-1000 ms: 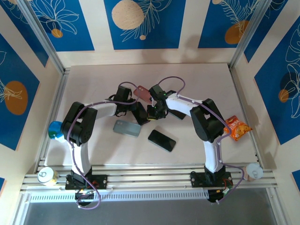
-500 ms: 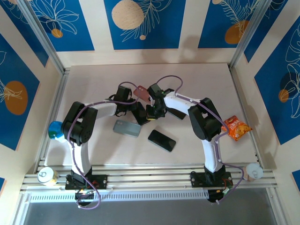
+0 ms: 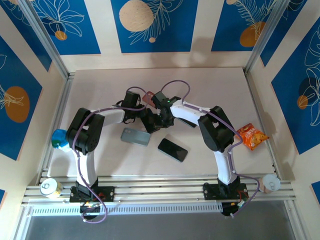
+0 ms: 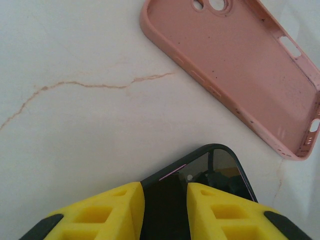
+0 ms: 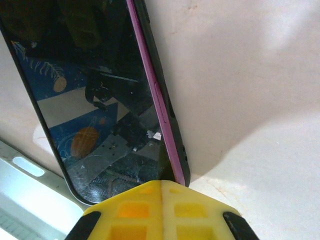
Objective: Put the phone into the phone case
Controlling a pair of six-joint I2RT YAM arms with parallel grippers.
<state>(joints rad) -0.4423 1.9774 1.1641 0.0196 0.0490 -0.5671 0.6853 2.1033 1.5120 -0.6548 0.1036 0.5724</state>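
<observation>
left hand [image 4: 165, 191] part open, over the phone [image 4: 212, 167]: the dark glass sits in the gap between the two yellow fingers [image 4: 120, 207], and one rounded corner pokes out past the tips

phone has a pink/magenta strip along its side edge

phone case [image 4: 240, 60] is pink and lies open side up on the bench [image 4: 75, 125]. From the left wrist it's beyond the fingertips and off to the right, near the phone's free corner but apart from it. Phone is outside the case

right hand [image 5: 161, 189] fully closed, yellow fingers pressed flat together and gripping nothing. Its tips sit at the rounded end of the phone, right by the magenta edge; can't tell if they actually touch

top view: both hands meet mid-bench, just beside each other, with the case just past them on the far side

grey phone [image 3: 135, 136] case and black phone [image 3: 172, 149] lie flat nearer the arm bases, apart from both hands
</observation>
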